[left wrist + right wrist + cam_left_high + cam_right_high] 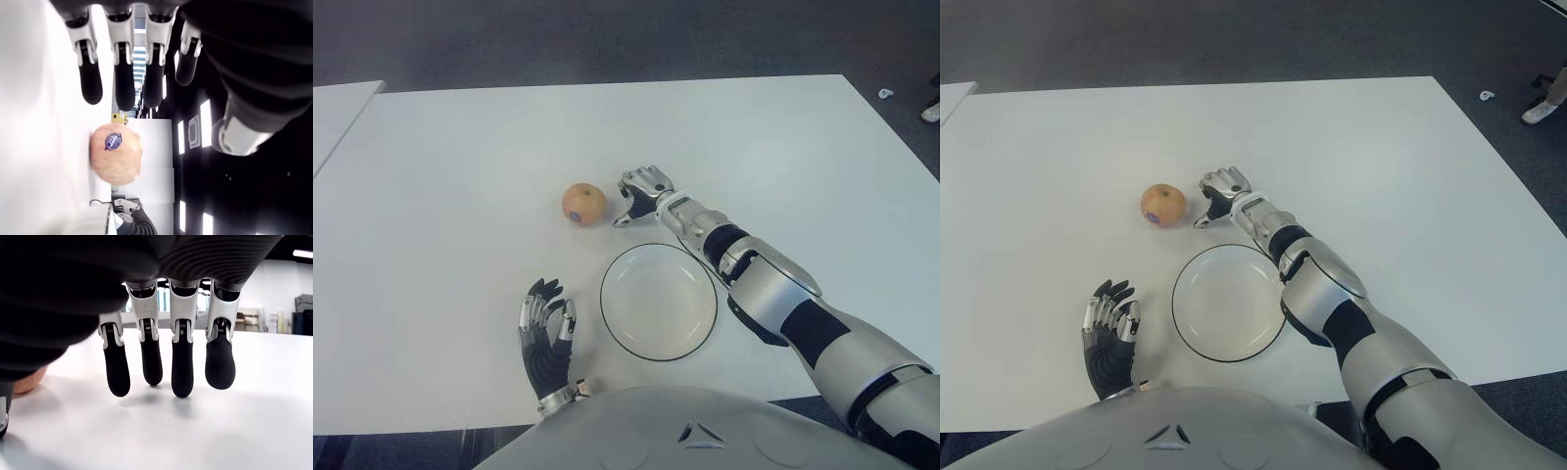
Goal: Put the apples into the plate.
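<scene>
One apple (583, 204), orange-yellow with a blue sticker, sits on the white table (460, 166) just beyond the empty white plate (658, 301), whose rim is dark. My right hand (640, 193) rests on the table close to the apple's right side, fingers (181, 368) spread and holding nothing; a sliver of the apple (27, 380) shows at the edge of the right wrist view. My left hand (546, 336) shows near the table's front edge, left of the plate, fingers relaxed and open. The left wrist view shows the apple (116, 153) farther off.
A second white table (337, 108) stands at the far left with a gap between. Dark carpet lies past the table's far edge. A small white object (885, 94) lies on the floor at the far right.
</scene>
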Controlling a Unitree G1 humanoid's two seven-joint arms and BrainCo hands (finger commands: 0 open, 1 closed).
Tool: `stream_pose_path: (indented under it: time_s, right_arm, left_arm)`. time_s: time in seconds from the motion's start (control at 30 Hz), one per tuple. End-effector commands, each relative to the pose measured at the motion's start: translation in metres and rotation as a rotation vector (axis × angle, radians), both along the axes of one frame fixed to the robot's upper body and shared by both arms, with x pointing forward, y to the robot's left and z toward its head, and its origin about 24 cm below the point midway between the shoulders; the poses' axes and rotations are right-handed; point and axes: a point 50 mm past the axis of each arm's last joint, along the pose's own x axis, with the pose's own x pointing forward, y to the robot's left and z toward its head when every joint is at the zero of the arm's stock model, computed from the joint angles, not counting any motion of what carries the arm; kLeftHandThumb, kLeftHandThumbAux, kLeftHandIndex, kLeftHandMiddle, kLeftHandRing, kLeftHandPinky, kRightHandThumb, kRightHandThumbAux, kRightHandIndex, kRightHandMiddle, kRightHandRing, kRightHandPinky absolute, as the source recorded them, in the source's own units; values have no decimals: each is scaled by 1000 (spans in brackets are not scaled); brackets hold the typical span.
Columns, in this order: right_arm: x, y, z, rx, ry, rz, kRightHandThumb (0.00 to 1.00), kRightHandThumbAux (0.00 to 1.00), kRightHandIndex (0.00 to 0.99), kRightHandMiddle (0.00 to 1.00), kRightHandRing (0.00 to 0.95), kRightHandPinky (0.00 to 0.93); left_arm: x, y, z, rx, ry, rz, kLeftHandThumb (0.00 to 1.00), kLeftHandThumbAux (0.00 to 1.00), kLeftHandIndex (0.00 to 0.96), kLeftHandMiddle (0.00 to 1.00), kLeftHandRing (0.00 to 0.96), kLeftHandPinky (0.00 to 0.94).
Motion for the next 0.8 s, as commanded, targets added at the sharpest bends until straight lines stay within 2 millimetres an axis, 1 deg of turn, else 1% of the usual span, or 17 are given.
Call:
stream_pose_path:
  time_s: [0.03, 0.2, 0.27, 0.3, 0.33, 0.37, 0.4, 0.43, 0.47, 0.5, 0.53, 0.6, 0.63, 0.8]
  right_arm:
    - [-16, -10, -28, -72, 126, -11, 702, 719, 436, 715, 698, 682]
    - [-15, -9, -28, -59, 126, -20, 703, 719, 436, 719, 702, 690]
    - [-15, -9, -27, -54, 127, -25, 703, 719, 435, 715, 699, 677]
    - [-15, -9, -27, -52, 128, -26, 702, 719, 435, 708, 694, 659]
    - [-15, -9, -27, -51, 129, -27, 698, 718, 433, 690, 664, 617]
    - [-15, -9, -27, -64, 131, -24, 697, 718, 432, 684, 654, 602]
    - [-14, -10, -28, -74, 132, -22, 533, 635, 332, 466, 428, 409]
    - [-14, -10, -28, -82, 131, -19, 424, 583, 267, 326, 283, 284]
    - [-15, -10, -28, -86, 129, -17, 388, 566, 227, 264, 226, 233]
    - [-15, -10, -28, -87, 128, -16, 336, 541, 171, 174, 144, 159]
    - [-15, -9, -28, -91, 126, -13, 303, 526, 135, 117, 92, 111]
    - [-15, -8, -28, -102, 117, -2, 274, 486, 74, 60, 47, 57]
    - [-16, -7, -28, -108, 112, 4, 263, 433, 47, 38, 30, 36]
    - [-16, -2, -26, -129, 87, 37, 240, 301, 7, 6, 4, 5]
  left_arm:
    - [8, -55, 0, -126, 41, -53, 489, 640, 215, 303, 329, 356]
    - [8, -54, -1, -127, 42, -52, 484, 642, 209, 301, 329, 354]
    - [8, -54, -1, -126, 41, -51, 480, 642, 208, 301, 329, 355]
    - [8, -54, -1, -127, 40, -51, 477, 641, 207, 301, 329, 356]
    - [8, -53, -1, -128, 39, -52, 471, 641, 205, 300, 330, 358]
    - [8, -53, -1, -127, 37, -54, 469, 642, 204, 300, 330, 359]
    - [8, -53, -1, -127, 36, -55, 456, 641, 201, 300, 331, 358]
    - [8, -53, -1, -125, 33, -56, 447, 641, 199, 299, 331, 357]
    - [9, -52, -1, -123, 31, -57, 443, 640, 199, 298, 331, 357]
    - [9, -52, -1, -122, 30, -57, 438, 640, 198, 297, 331, 357]
    - [9, -52, -1, -120, 29, -58, 434, 639, 198, 297, 331, 357]
    - [9, -51, -2, -114, 26, -61, 429, 638, 198, 296, 330, 357]
    - [9, -51, -2, -110, 24, -62, 425, 637, 199, 296, 329, 356]
    - [11, -50, -3, -100, 23, -67, 415, 631, 203, 295, 327, 354]
